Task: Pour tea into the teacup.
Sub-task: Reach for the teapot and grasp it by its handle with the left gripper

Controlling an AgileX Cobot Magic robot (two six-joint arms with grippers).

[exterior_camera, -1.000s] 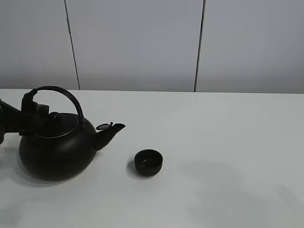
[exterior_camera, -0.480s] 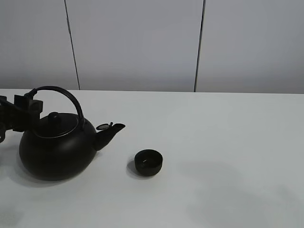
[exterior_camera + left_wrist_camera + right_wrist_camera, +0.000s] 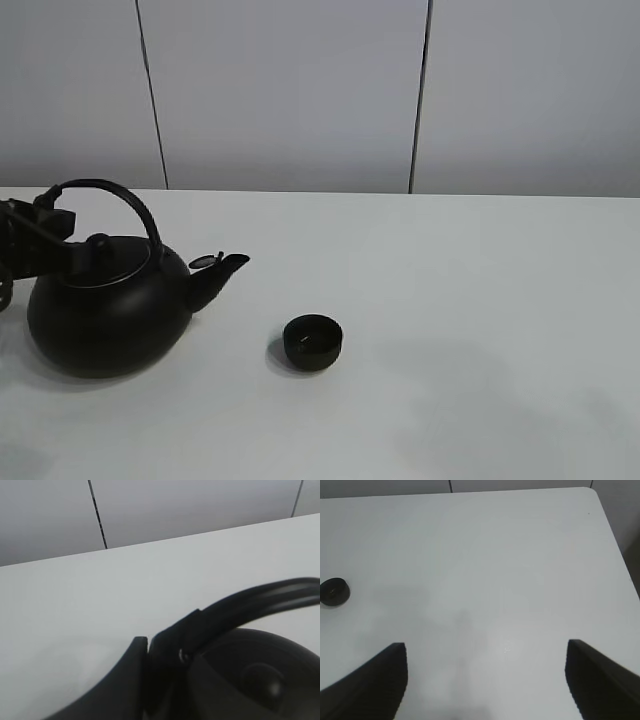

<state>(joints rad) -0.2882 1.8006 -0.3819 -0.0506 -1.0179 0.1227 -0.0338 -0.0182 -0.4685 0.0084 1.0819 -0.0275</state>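
Black teacup (image 3: 313,342) sits upright on your white table (image 3: 480,300), near the spout of the kettle (image 3: 105,320) but not touching it. Your left gripper (image 3: 48,222) seems clamped on the left end of the kettle's handle, though the wrist view is too close to be sure. Your right gripper (image 3: 485,649) hangs above the table with its jaws spread apart.

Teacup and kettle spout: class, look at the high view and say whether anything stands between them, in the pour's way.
Nothing visible does. Between the spout of the kettle and the teacup lies only bare white table; the teacup stands apart from the kettle, nearer the camera and to the spout's right.
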